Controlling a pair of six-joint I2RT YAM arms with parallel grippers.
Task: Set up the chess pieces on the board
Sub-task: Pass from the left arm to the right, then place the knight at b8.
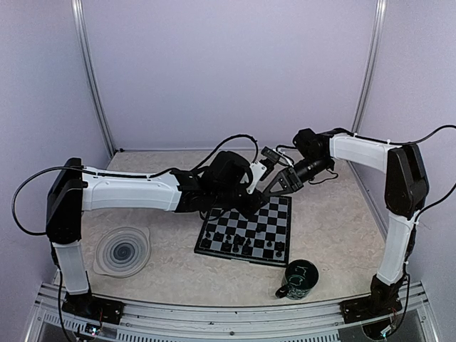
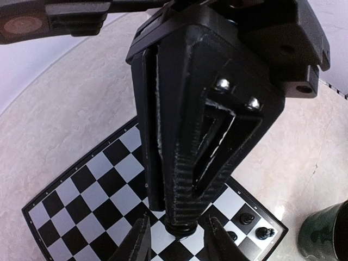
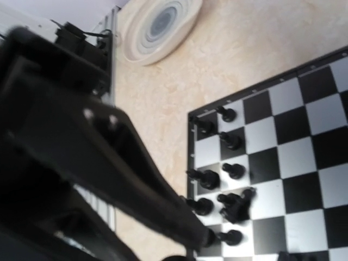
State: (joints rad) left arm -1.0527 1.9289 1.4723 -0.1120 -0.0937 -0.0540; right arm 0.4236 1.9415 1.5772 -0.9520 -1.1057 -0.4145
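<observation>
The board (image 1: 251, 226) lies mid-table, with several black chess pieces (image 1: 242, 247) in rows at its near edge. Both grippers meet over the board's far edge. In the left wrist view my right gripper (image 2: 182, 220) points down, fingers together, with a small round chess piece (image 2: 182, 230) pinched at their tip. My left gripper (image 2: 176, 242) is open, with one fingertip (image 2: 136, 242) on each side of that piece and a gap on both sides. From above, the left gripper (image 1: 255, 203) and right gripper (image 1: 269, 191) hide the piece. The right wrist view is blurred, showing board (image 3: 304, 141) and standing pieces (image 3: 228, 141).
A dark green mug (image 1: 298, 279) stands just off the board's near right corner and shows in the left wrist view (image 2: 326, 234). A round grey spiral plate (image 1: 122, 249) sits at the near left. Cables hang between the two wrists above the board's far edge.
</observation>
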